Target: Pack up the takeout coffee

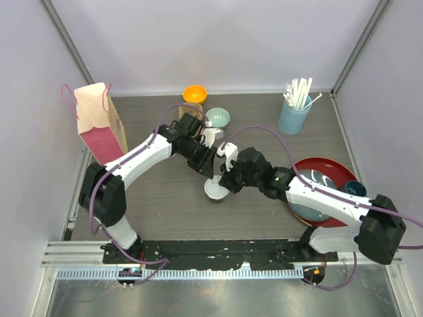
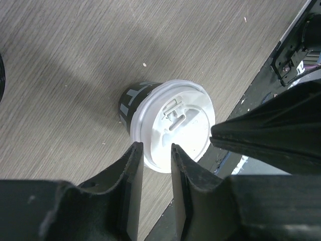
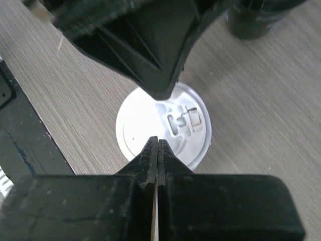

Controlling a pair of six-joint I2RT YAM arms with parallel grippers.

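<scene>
The cup [image 1: 215,190] stands upright near the middle of the table [image 1: 158,205], its white lid on, and both grippers meet over it. From the top view the left gripper [image 1: 210,174] reaches in from the back left and the right gripper [image 1: 225,184] from the right. The arms hide how their fingers stand there.

The wrist views fill that in. In the left wrist view the left gripper [image 2: 156,150] has its 2 fingers a little apart, with the near part of the lid [image 2: 173,125] showing through the gap. Whether the tips touch the lid I cannot tell. This view alone shows the cup's black side, with white print. The right gripper's dark finger pokes in from the right, by the lid's edge.

In the right wrist view the right gripper [image 3: 158,145] has its fingers pressed together, tips over the lid's near rim and clamping nothing. The left gripper hangs over the lid's far side.

Only the top view shows the surroundings:
- bag [image 1: 99,125] at the back left
- orange bowl [image 1: 195,94]
- teal bowl [image 1: 219,119]
- tumbler [image 1: 293,117] of straws
- red tray [image 1: 330,166] on the right
</scene>
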